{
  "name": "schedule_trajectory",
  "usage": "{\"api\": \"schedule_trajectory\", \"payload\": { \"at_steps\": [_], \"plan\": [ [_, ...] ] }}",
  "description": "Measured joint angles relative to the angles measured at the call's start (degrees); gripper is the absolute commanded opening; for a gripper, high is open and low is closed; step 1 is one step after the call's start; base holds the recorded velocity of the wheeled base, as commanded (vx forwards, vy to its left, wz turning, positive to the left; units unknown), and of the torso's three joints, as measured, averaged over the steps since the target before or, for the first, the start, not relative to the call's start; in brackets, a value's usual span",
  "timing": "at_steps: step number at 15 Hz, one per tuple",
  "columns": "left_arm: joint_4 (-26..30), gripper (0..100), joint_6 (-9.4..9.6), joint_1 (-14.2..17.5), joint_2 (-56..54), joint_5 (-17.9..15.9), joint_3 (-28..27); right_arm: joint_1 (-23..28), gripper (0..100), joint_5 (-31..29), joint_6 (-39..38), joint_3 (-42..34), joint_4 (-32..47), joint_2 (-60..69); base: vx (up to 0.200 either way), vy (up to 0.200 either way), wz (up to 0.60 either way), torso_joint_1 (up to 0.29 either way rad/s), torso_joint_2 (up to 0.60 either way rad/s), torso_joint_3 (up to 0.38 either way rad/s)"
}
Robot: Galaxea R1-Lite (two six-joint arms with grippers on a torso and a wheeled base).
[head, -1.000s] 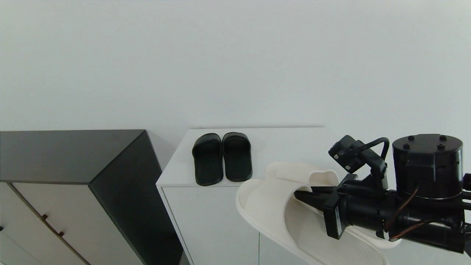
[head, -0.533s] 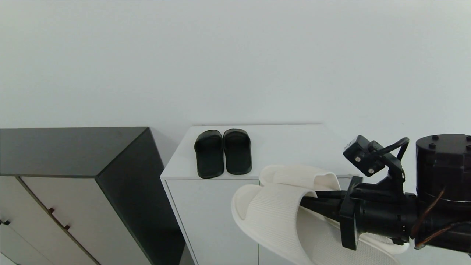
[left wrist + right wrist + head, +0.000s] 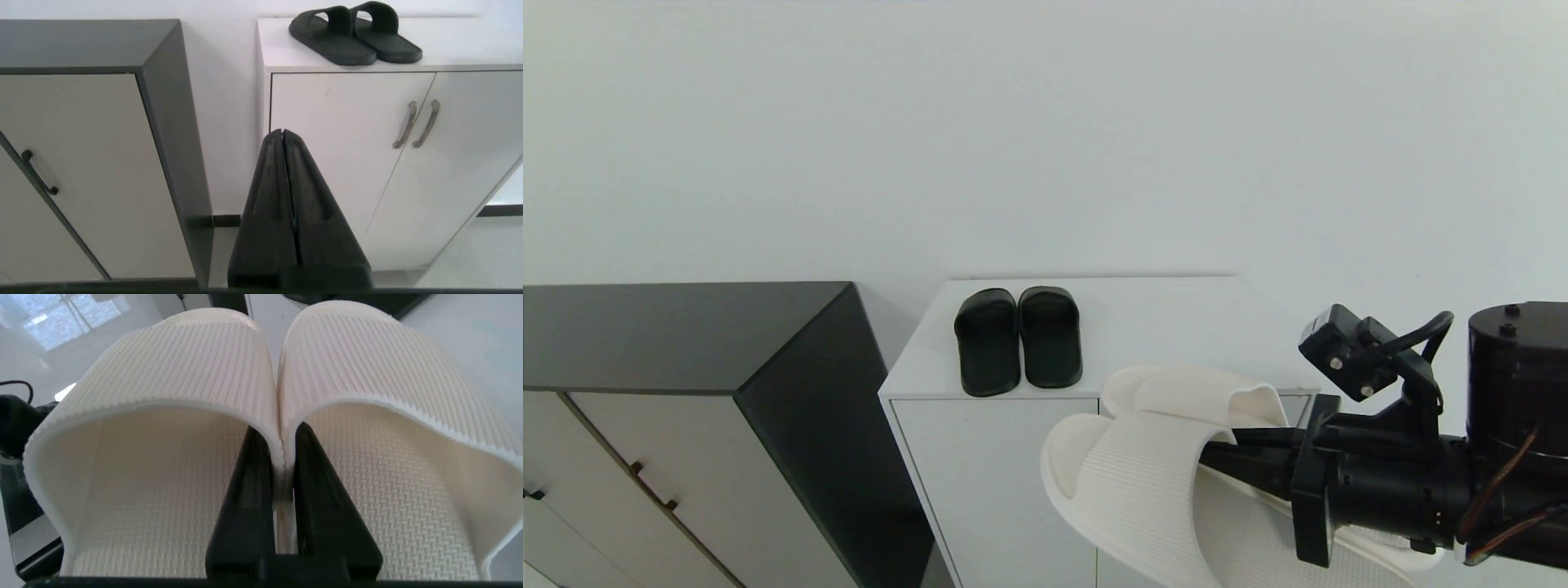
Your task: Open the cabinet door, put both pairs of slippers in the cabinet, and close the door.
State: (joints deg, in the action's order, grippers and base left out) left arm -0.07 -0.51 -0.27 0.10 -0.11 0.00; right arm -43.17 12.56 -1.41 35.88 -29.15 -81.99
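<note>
A pair of black slippers rests side by side on top of the white cabinet, whose two doors are closed, with two metal handles at the middle. My right gripper holds a pair of white ribbed slippers in the air in front of the cabinet's right half, clamped on their adjoining inner straps. My left gripper is shut with nothing in it, low in front of the cabinet's left door.
A dark-topped cabinet with beige doors and dark handles stands to the left, a narrow gap between it and the white cabinet. A plain white wall runs behind both.
The whole head view shifted between the first and second frames. My right gripper with the white slippers has drawn slightly to the right and lower in the picture.
</note>
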Motion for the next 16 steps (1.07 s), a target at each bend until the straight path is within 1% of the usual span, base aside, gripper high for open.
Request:
{"api": "schedule_trajectory", "payload": {
  "at_steps": [3, 5, 13, 14, 16],
  "plan": [
    [0.00, 0, 0.09, 0.00, 0.00, 0.01, 0.00, -0.05, 0, 0.28, 0.13, -0.57, -0.33, -0.12, 0.000, 0.000, 0.00, 0.000, 0.00, 0.000],
    [0.00, 0, 0.24, 0.00, 0.00, -0.02, 0.00, -0.05, 0, 0.33, 1.79, -1.27, -0.66, -0.22, 0.000, 0.000, 0.00, -0.102, 0.31, 0.168],
    [0.00, 0, 0.18, 0.00, 0.00, 0.01, 0.00, -0.07, 0, 0.33, 2.72, -1.93, -1.52, -0.85, 0.000, 0.000, 0.00, -0.218, 0.52, 0.294],
    [0.00, 100, 0.18, 0.00, 0.00, -0.02, 0.00, -0.07, 0, 0.33, 2.72, -1.95, -1.52, -0.89, 0.000, 0.000, 0.00, -0.217, 0.55, 0.320],
    [0.00, 100, 0.18, 0.00, 0.00, -0.05, 0.00, -0.07, 0, 0.35, 2.72, -2.00, -1.52, -1.05, 0.000, 0.000, 0.00, -0.210, 0.53, 0.312]
  ]
}}
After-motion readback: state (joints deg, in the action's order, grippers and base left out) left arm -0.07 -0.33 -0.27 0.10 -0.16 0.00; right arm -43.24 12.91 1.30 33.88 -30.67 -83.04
